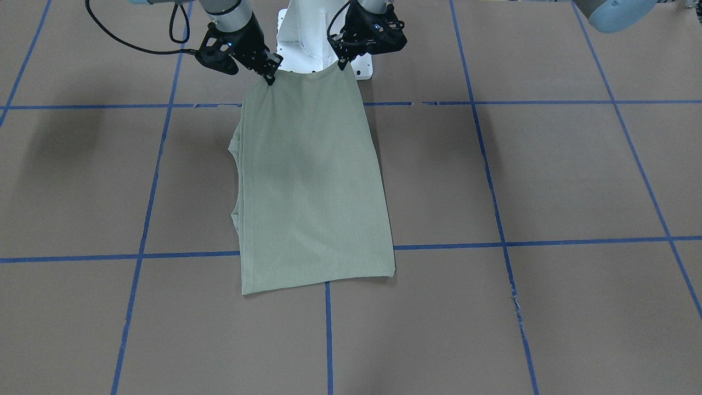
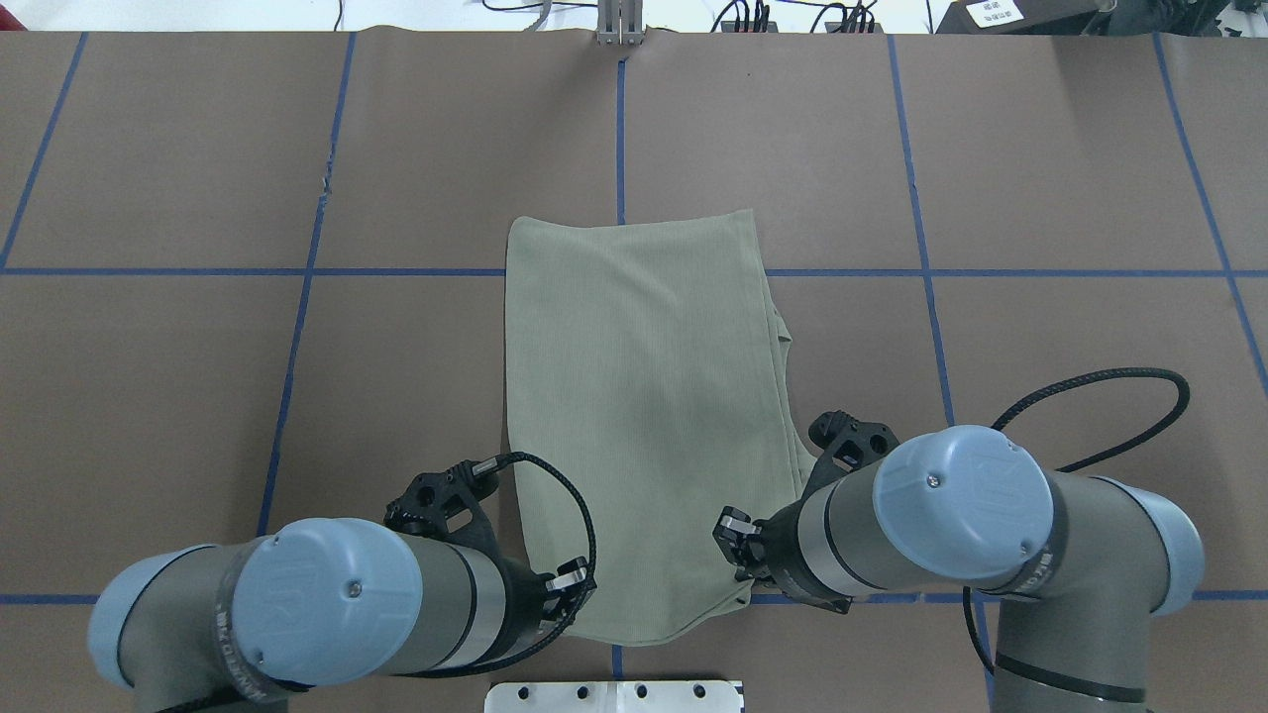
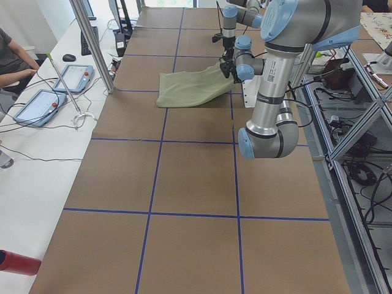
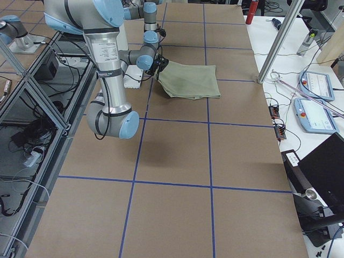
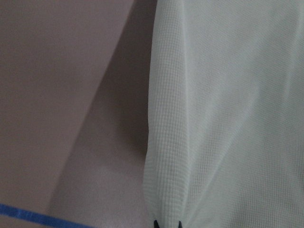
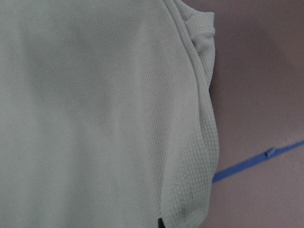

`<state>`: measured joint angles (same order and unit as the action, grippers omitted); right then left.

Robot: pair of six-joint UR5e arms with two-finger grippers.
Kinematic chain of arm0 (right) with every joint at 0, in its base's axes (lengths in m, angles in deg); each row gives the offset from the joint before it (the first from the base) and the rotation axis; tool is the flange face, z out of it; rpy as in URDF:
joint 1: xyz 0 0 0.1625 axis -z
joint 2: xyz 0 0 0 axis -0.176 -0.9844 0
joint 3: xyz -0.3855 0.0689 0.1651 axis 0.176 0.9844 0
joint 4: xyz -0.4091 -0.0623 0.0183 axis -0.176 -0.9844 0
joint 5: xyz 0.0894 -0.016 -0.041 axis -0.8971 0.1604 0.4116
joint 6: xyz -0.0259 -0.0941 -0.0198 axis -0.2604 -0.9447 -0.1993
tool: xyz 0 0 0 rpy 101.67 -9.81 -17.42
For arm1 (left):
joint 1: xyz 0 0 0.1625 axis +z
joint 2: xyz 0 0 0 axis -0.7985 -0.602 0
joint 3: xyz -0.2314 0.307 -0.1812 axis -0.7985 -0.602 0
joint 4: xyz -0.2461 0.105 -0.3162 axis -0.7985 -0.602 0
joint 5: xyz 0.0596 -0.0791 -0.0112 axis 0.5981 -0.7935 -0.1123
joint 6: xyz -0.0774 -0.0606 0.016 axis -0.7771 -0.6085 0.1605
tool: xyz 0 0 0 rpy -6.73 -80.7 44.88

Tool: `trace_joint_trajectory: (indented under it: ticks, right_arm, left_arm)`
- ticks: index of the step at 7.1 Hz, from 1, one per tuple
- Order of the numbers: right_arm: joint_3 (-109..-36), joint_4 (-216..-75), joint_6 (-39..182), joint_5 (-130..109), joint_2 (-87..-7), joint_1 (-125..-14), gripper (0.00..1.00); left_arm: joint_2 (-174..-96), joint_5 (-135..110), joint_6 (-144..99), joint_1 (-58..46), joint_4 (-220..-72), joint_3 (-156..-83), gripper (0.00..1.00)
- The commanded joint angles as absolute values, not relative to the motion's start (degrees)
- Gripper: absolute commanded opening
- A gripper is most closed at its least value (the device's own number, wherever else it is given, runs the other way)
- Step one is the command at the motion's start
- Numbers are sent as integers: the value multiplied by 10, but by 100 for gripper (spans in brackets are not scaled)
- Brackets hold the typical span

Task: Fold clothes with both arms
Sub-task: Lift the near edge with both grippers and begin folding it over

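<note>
Two corners are held, one per hand. Left hand (image 1: 344, 65) is closed narrow on one robot-side corner of the shirt (image 1: 312, 181); right hand (image 1: 270, 78) is closed narrow on the other.

Shirt is a long, narrow panel, doubled lengthwise by the look of it, with stacked edges showing along its right-arm side. Its robot-side end is raised off the surface (image 1: 548, 175) and slopes down from the hands. Its far end lies flat on the surface, well apart from both hands. Both wrist views show cloth running smoothly away from the pinch, with no bunching.

Judged step: crosswise fold, at the start of the carry. Next move calls for both hands to travel forward together at equal height, keeping the held edge taut between them. They then lower it onto the far edge and let go. Risk: uneven travel would skew the fold.
</note>
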<state>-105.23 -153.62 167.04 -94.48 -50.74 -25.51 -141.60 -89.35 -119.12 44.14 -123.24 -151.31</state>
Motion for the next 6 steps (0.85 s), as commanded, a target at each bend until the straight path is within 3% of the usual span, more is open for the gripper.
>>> trace_joint_trajectory:
  ticks: [1, 6]
  right_arm:
    - [-1073, -1535, 1691, -946, -514, -243, 0]
    - [-976, -1532, 1672, -910, -440, -354, 0]
  left_arm:
    - [-1410, -897, -1196, 453, -1189, -1551, 0]
    - [-1426, -895, -1184, 338, -1215, -1506, 0]
